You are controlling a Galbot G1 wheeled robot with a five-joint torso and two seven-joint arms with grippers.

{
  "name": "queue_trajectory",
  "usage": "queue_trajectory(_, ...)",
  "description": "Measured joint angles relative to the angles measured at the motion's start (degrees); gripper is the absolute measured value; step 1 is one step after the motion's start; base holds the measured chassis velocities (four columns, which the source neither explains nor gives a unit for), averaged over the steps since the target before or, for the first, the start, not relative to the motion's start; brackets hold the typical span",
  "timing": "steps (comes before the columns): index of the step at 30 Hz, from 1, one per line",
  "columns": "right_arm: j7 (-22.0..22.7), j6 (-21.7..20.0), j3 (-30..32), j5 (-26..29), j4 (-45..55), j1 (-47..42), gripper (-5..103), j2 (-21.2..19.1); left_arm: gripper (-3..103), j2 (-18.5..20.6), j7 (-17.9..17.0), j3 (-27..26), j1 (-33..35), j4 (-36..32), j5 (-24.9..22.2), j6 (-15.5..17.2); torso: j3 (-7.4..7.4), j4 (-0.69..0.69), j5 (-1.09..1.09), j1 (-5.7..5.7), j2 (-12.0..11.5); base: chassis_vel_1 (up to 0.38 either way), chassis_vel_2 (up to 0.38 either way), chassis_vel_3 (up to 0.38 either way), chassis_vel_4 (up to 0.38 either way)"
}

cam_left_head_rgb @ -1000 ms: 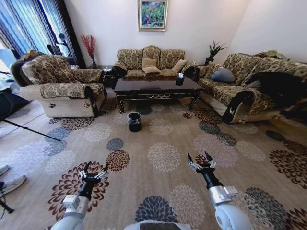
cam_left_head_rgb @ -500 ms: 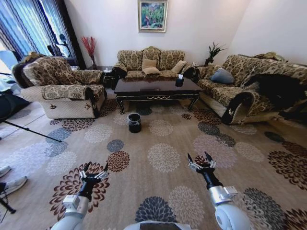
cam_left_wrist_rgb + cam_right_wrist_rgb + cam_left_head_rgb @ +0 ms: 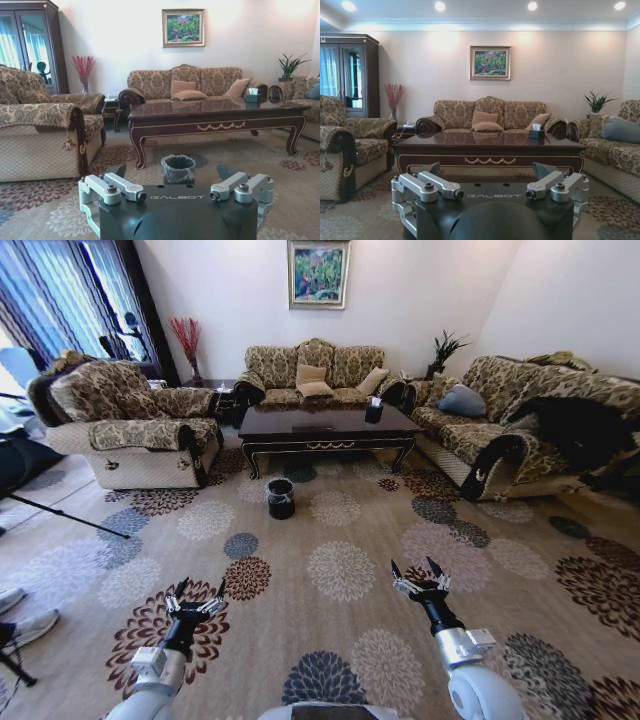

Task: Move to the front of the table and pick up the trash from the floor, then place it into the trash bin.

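Left gripper [image 3: 196, 597]: held low over the carpet at the robot's own left front, fingers spread apart, nothing between them. Right gripper [image 3: 421, 575]: held at a like height on the robot's right, fingers likewise spread and empty. Both are well apart from the furniture ahead. In the left wrist view the left gripper's [image 3: 170, 172] dark fingertips stand wide, with the bin seen between them farther off; in the right wrist view the right gripper's [image 3: 487, 169] tips stand equally wide, pointing toward the table.

Table [image 3: 325, 424]: long, low and dark, standing across the far part of the room in front of the three-seat sofa [image 3: 314, 370], with an armchair [image 3: 128, 420] on the left and a second sofa [image 3: 520, 420] on the right. A tissue box [image 3: 375, 408] sits near its right end.

Trash bin [image 3: 281, 497]: small, round and black with a liner folded over its rim, upright on the floor [image 3: 340, 570] just in front of the table, toward its left end. It is well apart from both grippers.

Trash: no bottle, paper wad or small piece can be made out on the patterned carpet at this range.

Framed painting [image 3: 318, 272] on the far wall above the sofa.
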Motion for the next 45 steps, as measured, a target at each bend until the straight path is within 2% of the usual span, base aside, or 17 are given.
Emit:
queue_trajectory(31, 0.0, 0.0, 0.0, 0.0, 0.0, 0.0, 100, 0.0, 100, 0.0, 0.0, 0.0, 0.0, 0.0, 0.0, 0.0, 4.76, 0.0, 0.0, 3.77, 8.5, 0.0, 0.0, 0.0, 0.0)
queue_trajectory(34, 0.0, 0.0, 0.0, 0.0, 0.0, 0.0, 100, 0.0, 100, 0.0, 0.0, 0.0, 0.0, 0.0, 0.0, 0.0, 5.5, 0.0, 0.0, 4.36, 9.9, 0.0, 0.0, 0.0, 0.0)
queue_trajectory(39, 0.0, 0.0, 0.0, 0.0, 0.0, 0.0, 100, 0.0, 100, 0.0, 0.0, 0.0, 0.0, 0.0, 0.0, 0.0, 6.15, 0.0, 0.0, 4.85, 11.0, 0.0, 0.0, 0.0, 0.0)
queue_trajectory(45, 0.0, 0.0, 0.0, 0.0, 0.0, 0.0, 100, 0.0, 100, 0.0, 0.0, 0.0, 0.0, 0.0, 0.0, 0.0, 6.31, 0.0, 0.0, 4.95, 11.2, 0.0, 0.0, 0.0, 0.0)
